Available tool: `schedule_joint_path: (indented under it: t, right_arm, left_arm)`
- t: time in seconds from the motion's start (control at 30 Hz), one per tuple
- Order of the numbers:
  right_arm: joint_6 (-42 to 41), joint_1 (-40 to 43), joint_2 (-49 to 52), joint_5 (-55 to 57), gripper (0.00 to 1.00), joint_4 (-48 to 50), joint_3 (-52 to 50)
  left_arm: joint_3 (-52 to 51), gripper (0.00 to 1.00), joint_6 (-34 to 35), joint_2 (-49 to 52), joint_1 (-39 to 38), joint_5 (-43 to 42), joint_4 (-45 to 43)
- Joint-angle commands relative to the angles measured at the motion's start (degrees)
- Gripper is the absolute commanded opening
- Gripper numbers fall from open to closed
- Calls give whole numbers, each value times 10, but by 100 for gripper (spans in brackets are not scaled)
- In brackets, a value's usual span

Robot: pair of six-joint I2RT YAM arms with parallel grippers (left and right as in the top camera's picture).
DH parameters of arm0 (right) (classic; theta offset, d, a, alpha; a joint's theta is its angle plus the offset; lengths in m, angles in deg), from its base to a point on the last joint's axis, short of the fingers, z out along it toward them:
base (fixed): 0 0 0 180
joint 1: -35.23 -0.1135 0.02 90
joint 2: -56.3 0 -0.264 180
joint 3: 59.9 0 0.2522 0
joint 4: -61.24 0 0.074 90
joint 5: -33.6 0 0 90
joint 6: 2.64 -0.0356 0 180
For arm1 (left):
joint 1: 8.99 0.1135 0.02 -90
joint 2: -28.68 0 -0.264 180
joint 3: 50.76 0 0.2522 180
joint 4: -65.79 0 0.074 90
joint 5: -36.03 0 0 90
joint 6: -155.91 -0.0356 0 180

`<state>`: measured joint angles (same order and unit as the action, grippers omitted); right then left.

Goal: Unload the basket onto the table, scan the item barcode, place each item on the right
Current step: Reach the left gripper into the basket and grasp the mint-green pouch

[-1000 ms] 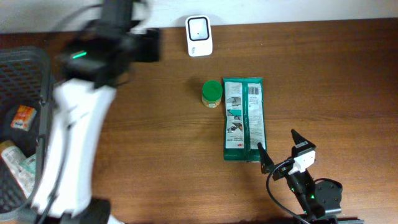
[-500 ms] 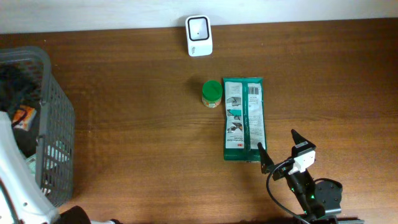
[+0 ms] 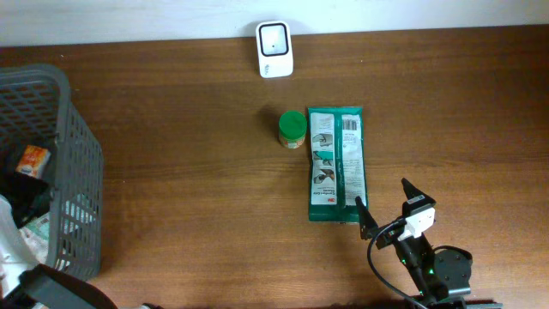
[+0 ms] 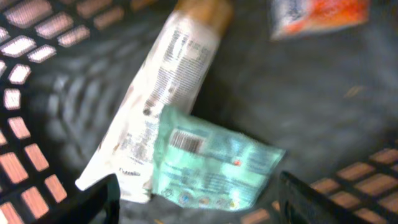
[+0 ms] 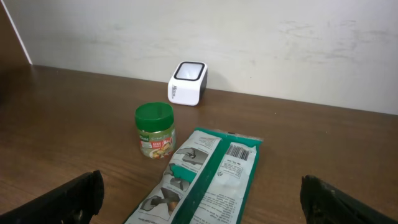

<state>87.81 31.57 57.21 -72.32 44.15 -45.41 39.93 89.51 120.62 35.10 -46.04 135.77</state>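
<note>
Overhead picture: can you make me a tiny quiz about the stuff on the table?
1. True or false: the jar sits in the grey basket.
2. Which lies nearest the right gripper? A) basket B) green packet C) jar
3. Fill in: the jar's lid is ___.
Key: 1 false; 2 B; 3 green.

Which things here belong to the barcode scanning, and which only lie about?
For the job: white scanner; basket; pale green pouch below the open left gripper.
Lying about: green-lidded jar; long green packet; open right gripper.
</note>
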Motion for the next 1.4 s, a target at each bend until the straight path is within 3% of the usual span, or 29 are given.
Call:
schedule_joint_path:
  t: [0.0, 0.13, 0.27, 0.6, 0.73, 0.9, 1.03, 1.2, 1.37]
  right_arm:
    - [2, 3, -4, 1, 99, -8, 0]
    - [2, 3, -4, 1, 98, -8, 0]
    - [2, 3, -4, 1, 98, -8, 0]
    - [2, 3, -4, 1, 98, -8, 0]
    - [2, 3, -4, 1, 98, -8, 0]
    - [2, 3, -4, 1, 98, -8, 0]
    - [2, 3, -4, 1, 98, -8, 0]
    - [2, 3, -4, 1, 98, -8, 0]
    - [2, 3, -4, 1, 98, -8, 0]
  left_arm:
    - [-67, 82, -15, 1, 15, -9, -43]
    - [-116, 82, -44, 1, 16, -26, -97]
    - [-144, 89, -44, 1, 16, -26, -131]
    - [-190, 84, -44, 26, 16, -28, -193]
    - [-190, 57, -44, 36, 16, -33, -198]
    - [-178, 37, -44, 34, 16, -59, -197]
    - [-147, 1, -44, 16, 16, -82, -170]
    - [-73, 0, -44, -37, 16, -89, -114]
    - [-1, 0, -44, -121, 16, -148, -101]
